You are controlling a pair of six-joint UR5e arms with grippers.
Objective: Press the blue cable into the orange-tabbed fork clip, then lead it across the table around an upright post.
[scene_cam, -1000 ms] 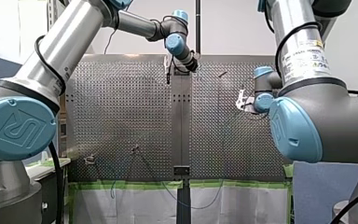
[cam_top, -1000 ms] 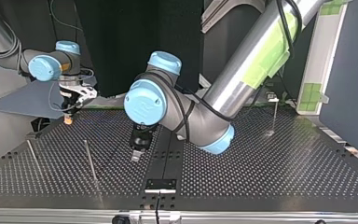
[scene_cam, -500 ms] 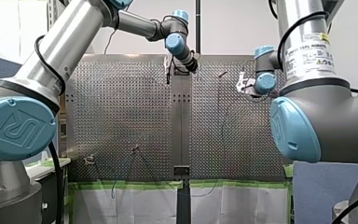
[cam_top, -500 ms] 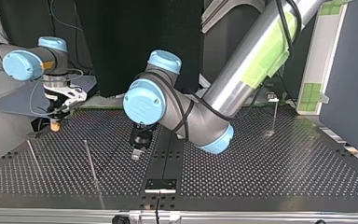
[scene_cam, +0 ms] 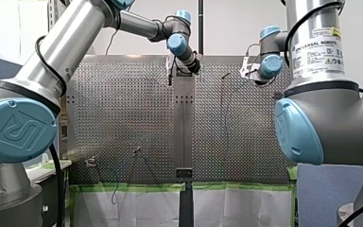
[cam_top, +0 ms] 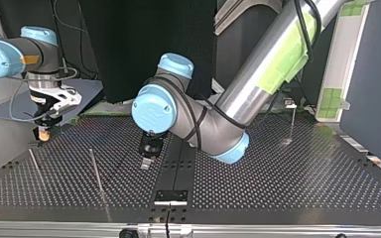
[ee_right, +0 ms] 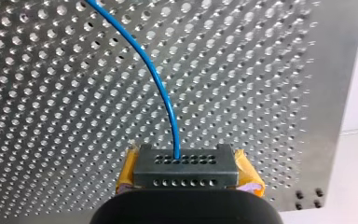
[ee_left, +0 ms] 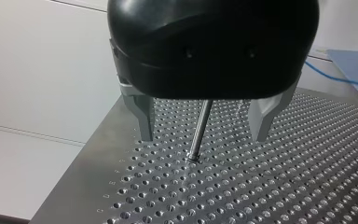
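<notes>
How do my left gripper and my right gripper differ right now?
The left gripper has bare metal fingers; the right gripper has yellow pads. The left gripper is open and holds nothing, a post showing between its fingers; the right gripper is shut on a grey block with the blue cable running out of it. Both hang over the perforated table.
</notes>
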